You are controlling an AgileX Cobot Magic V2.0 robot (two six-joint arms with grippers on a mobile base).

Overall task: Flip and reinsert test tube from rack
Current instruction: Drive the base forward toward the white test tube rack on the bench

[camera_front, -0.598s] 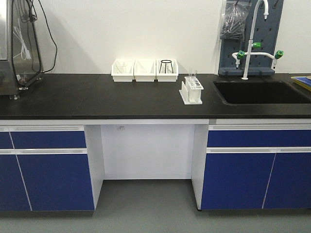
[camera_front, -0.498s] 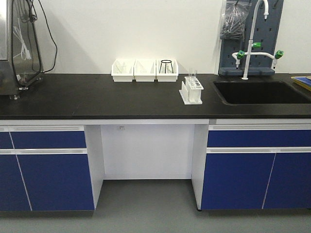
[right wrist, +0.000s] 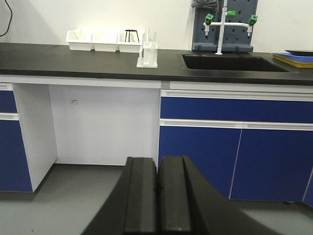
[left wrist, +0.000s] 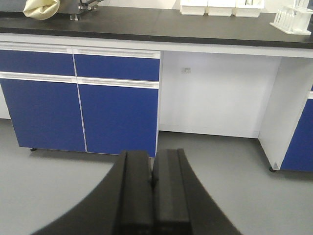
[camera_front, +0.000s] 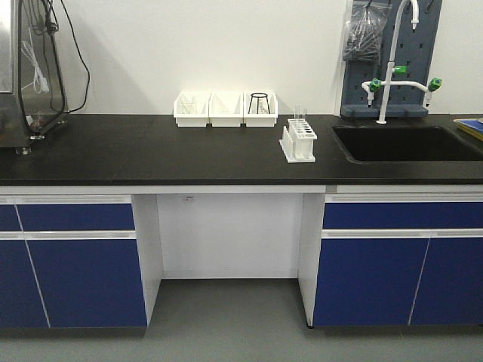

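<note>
Both arms are well short of the countertop [camera_front: 151, 151] here, so I'd call this step just the approach. The left gripper [left wrist: 152, 196] and right gripper [right wrist: 157, 196] each have their jaws pressed together on nothing, sitting low and well apart from the rack [camera_front: 298, 141]. The rack's on the black top, just at 9 o'clock of the sink [camera_front: 400, 143] and roughly 4 o'clock from the white bins [camera_front: 225, 109], with clear test tubes [camera_front: 299, 118] standing in its back row. I'd go in with the right arm, since the rack's nearly at 12 o'clock in its wrist view. Open the jaws early, then drop straight down over one tube so the neighbours don't get bumped.
</note>
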